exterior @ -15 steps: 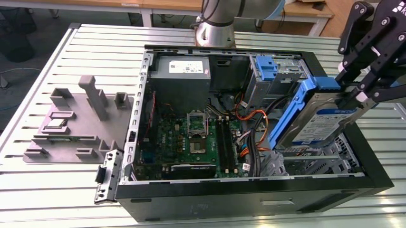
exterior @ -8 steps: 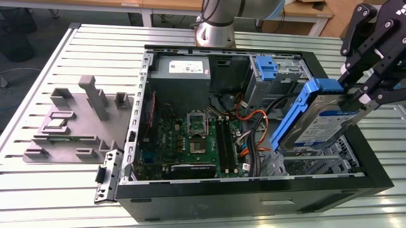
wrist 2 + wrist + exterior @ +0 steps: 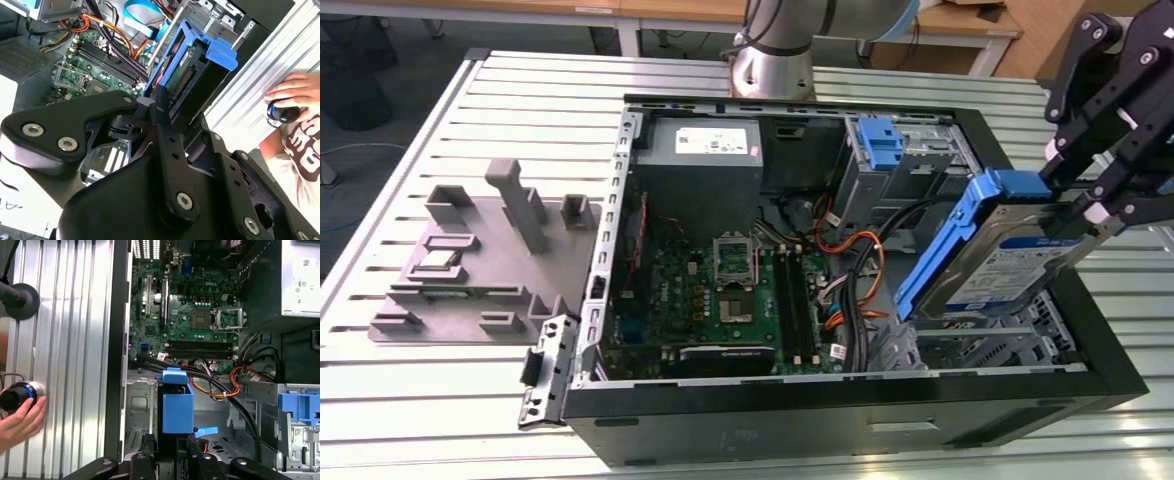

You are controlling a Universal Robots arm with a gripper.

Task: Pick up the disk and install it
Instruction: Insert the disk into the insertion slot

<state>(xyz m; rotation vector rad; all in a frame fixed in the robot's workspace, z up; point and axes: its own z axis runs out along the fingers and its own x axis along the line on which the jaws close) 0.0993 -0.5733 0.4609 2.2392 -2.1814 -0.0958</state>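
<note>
The disk point(image 3: 1014, 250), a silver drive with a blue-and-white label in a blue carrier frame, hangs tilted over the open computer case point(image 3: 854, 410), above the drive cage point(image 3: 974, 345) on the exterior view's right. My gripper point(image 3: 1070, 195) is shut on the disk's upper end, with its black linkage rising behind. In the second wrist view the fingers point(image 3: 159, 107) clamp the disk point(image 3: 192, 75) edge-on. In the first wrist view the disk's blue frame point(image 3: 177, 405) stands just beyond the gripper point(image 3: 172, 460), over the cage floor.
A bare blue bracket point(image 3: 881, 140) sits in the far bay beside a grey box with a white sticker point(image 3: 700, 150). Orange and black cables point(image 3: 854, 270) cross by the motherboard point(image 3: 734, 290). A grey fixture point(image 3: 480, 260) lies on the table. A person's hand point(image 3: 20, 415) rests on a knob beside the case.
</note>
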